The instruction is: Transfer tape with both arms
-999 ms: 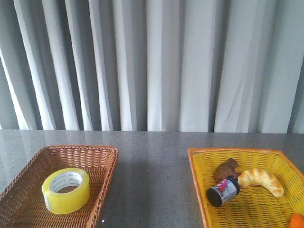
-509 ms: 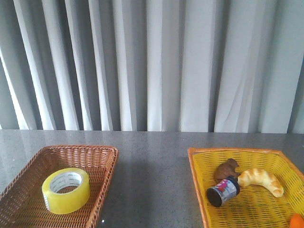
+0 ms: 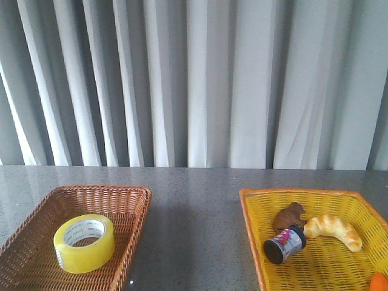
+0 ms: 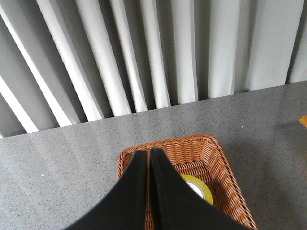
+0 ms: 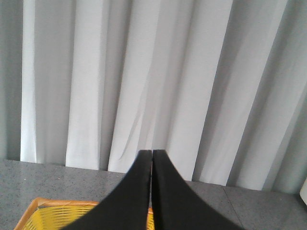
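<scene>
The yellow tape point(image 3: 84, 243) lies flat in the brown wicker basket point(image 3: 124, 194) at the front left of the table. Neither arm shows in the front view. In the left wrist view my left gripper point(image 4: 149, 152) is shut and empty, held high above the brown basket point(image 4: 218, 154); part of the tape point(image 4: 200, 187) peeks out beside its fingers. My right gripper point(image 5: 152, 153) is shut and empty too, raised over the near rim of the yellow basket point(image 5: 36, 214), facing the curtain.
The yellow basket point(image 3: 257, 198) at the front right holds a croissant point(image 3: 334, 230), a brown figure point(image 3: 290, 214), a dark jar point(image 3: 284, 243) lying on its side and an orange fruit point(image 3: 379, 282) at the edge. Grey curtains hang behind the dark speckled table point(image 3: 194, 206).
</scene>
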